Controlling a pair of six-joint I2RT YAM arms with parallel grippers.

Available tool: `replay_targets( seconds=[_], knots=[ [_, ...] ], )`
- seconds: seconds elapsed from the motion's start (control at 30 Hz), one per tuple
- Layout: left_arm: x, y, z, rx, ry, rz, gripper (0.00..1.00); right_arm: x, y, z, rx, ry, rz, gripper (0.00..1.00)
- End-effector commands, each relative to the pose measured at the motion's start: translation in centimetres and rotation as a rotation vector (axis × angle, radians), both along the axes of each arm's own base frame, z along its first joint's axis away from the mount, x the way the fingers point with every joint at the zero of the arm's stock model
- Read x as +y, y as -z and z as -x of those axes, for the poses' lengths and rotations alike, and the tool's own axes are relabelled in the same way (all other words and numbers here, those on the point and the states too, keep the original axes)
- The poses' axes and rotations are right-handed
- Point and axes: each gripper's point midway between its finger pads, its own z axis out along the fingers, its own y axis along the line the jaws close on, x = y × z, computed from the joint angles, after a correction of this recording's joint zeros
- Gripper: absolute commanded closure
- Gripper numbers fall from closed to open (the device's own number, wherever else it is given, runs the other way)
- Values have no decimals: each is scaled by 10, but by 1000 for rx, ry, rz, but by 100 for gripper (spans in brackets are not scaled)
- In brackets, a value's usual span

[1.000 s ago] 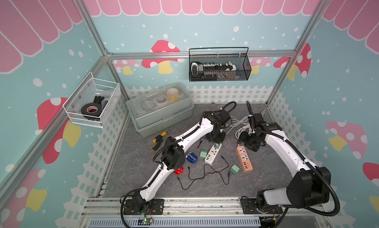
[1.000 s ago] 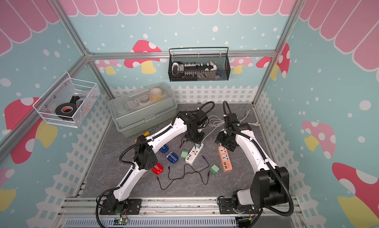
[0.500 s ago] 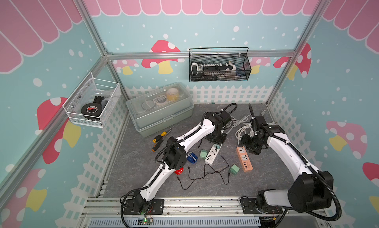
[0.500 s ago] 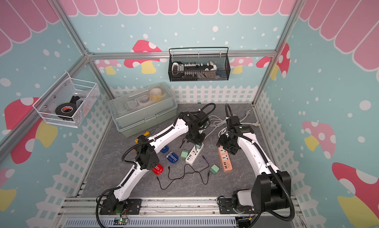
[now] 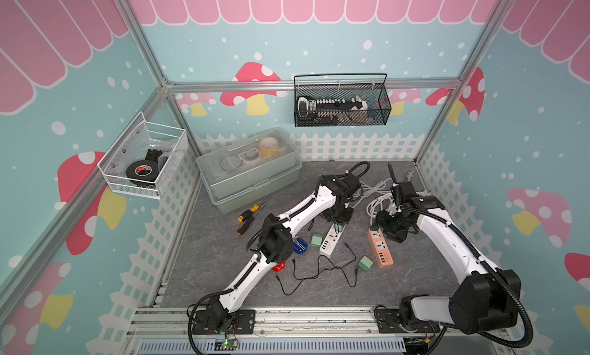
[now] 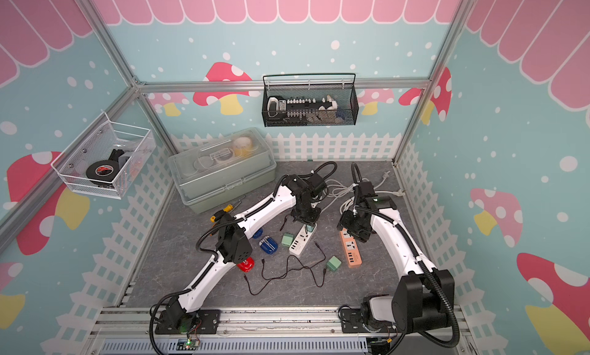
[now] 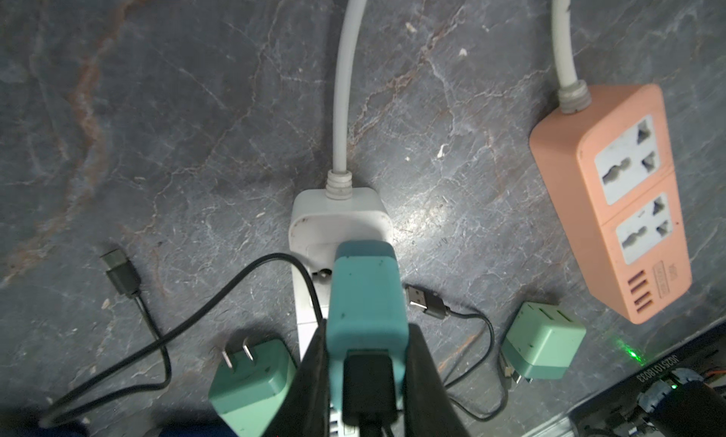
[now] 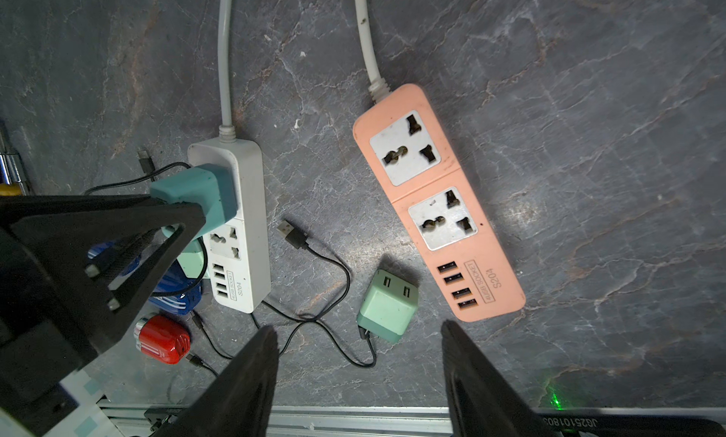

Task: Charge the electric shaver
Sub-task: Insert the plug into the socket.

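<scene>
My left gripper (image 7: 367, 329) is shut on a teal charger adapter (image 7: 365, 285) with a black cable plugged into its back. The adapter's front sits against the end socket of the white power strip (image 8: 243, 226), and its prongs are hidden. A blue electric shaver (image 8: 176, 293) and a red one (image 8: 163, 338) lie beside that strip, partly behind the left arm. My right gripper (image 8: 359, 333) hangs open and empty above the floor, near the orange power strip (image 8: 436, 203). In both top views the left gripper (image 5: 338, 224) (image 6: 308, 225) stands over the white strip's far end.
Two loose green adapters (image 7: 251, 380) (image 7: 544, 352) and black USB cables (image 5: 319, 270) lie around the strips. White cords (image 5: 373, 197) coil at the back. A lidded toolbox (image 5: 249, 171) and screwdrivers (image 5: 247, 214) sit at the back left. Wire baskets (image 5: 341, 104) hang on the walls.
The left gripper has come down slightly with the teal adapter onto the white strip. The right gripper has drifted a little toward the front, still open.
</scene>
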Motion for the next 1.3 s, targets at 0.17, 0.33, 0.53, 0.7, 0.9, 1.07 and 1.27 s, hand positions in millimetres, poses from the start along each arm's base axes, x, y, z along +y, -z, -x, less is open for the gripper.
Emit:
replay_targets(
  seconds=[0.17, 0.33, 0.53, 0.7, 0.9, 1.07, 1.27],
  knots=[
    [17, 31, -13, -38, -22, -119, 100, 0, 5, 15, 23, -26, -8, 34],
    [22, 44, -19, -56, -61, -170, 100, 1, 3, 13, 20, -27, -10, 34],
    [31, 56, -20, -100, -82, -265, 100, -1, 4, 17, 25, -24, -4, 34],
    [39, 71, -14, -64, -71, -310, 100, -2, 1, 15, 15, -25, -1, 34],
    [34, 88, -6, -10, -55, -298, 100, -4, 1, 14, 15, -17, 3, 34],
    [35, 84, -6, -11, -67, -293, 90, -5, -1, 12, 9, -18, 11, 33],
    [20, 25, -17, -93, -108, -170, 61, -8, -6, 9, -3, -13, 24, 32]
  ],
)
